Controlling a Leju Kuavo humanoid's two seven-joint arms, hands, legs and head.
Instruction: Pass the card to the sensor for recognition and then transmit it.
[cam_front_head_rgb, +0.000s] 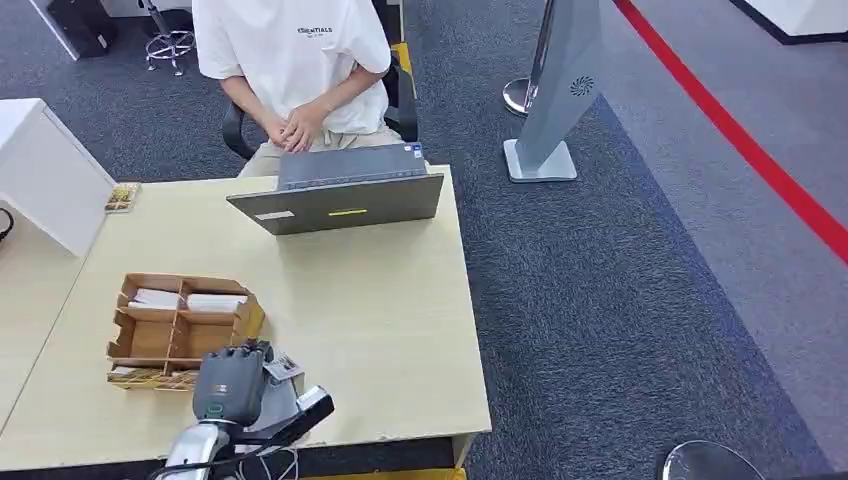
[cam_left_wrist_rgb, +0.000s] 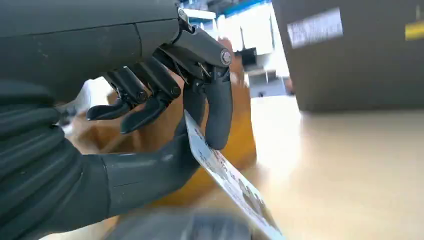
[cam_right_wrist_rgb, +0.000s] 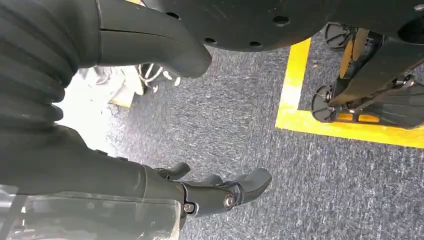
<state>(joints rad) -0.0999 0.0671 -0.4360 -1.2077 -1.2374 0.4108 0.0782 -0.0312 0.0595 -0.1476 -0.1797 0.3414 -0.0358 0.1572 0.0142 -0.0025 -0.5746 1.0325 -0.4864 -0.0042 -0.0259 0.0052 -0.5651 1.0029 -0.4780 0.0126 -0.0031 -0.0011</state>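
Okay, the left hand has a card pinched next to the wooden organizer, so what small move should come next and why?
Probably lift the left hand and carry the card toward the light grey device at the table's near edge, likely the sensor. The card is already pinched between thumb and finger, just clear of the wooden organizer.

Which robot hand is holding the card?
The left robot hand. It pinches the card between thumb and a finger, just beside the wooden box. The right robot hand hangs over the carpet with nothing in it.
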